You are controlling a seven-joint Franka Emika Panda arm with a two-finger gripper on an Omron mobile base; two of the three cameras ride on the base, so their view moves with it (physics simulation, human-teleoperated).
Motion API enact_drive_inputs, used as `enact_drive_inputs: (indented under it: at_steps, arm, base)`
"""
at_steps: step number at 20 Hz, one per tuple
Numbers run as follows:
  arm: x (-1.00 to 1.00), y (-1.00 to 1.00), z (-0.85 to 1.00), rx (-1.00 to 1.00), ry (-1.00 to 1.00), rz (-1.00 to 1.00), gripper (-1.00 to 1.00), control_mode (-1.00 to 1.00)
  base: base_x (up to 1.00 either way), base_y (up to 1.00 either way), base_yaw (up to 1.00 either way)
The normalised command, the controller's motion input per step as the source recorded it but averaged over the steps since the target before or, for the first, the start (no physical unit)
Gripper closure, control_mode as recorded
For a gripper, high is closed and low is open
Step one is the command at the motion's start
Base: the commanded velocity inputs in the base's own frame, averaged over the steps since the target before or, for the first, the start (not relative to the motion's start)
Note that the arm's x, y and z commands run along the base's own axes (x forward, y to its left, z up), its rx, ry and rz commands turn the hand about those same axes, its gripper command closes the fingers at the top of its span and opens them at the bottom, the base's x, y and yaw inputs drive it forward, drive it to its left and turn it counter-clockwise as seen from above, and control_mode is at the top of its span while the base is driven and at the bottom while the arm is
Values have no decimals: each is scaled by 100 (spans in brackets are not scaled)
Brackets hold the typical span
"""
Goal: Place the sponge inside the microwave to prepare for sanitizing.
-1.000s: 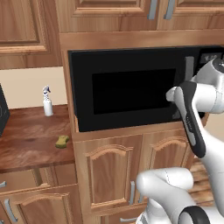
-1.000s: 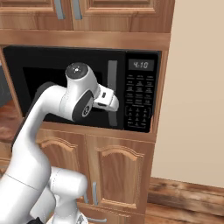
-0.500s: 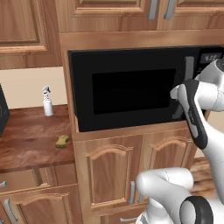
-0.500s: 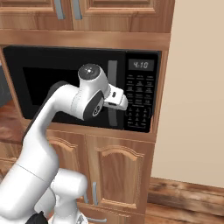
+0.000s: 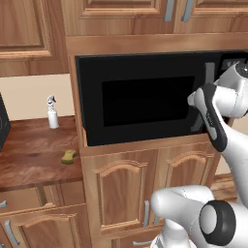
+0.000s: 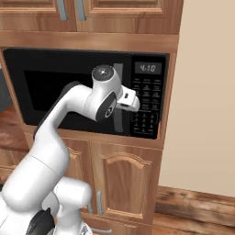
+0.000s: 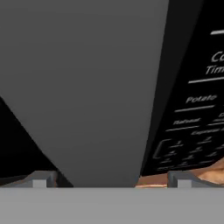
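- The step in hand looks to be opening the microwave, whose door is shut, so that the sponge can go in later.
- The gripper is up against the door's grey vertical bar handle; in the hand view that bar runs between the two light grey finger tips, one on each side, and the jaws stand spread wide with nothing held.
- In the right base view the hand sits right at the handle, just beside the button keypad and below the digital display.
- To do this well, the fingers should stay centred on the bar, so that closing pinches the handle squarely rather than clipping one edge.
- The pull should then probably follow an arc about the hinge, which is likely on the door's far side from the handle; a straight tug could slip the grip.
- Care is needed on the keypad side: a finger drifting that way could press against the panel instead of the handle.
- The sponge lies on the wooden counter to the left of the microwave, well apart from the arm, near the counter's front edge.
- A white spray bottle stands further back on the same counter, apart from the sponge.
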Motion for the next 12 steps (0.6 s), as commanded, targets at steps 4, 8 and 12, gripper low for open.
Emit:
enact_drive_inputs:
  at_steps: [4, 8, 12]
  arm:
    - [27, -8, -17, 0, -5, 0, -100, -100]
    - [31, 0, -25, 0, -12, 0, -100, -100]
    - [25, 0, -27, 0, -17, 0, -100, -100]
  base:
    - [0, 0, 0]
    - [0, 0, 0]
    - [0, 0, 0]
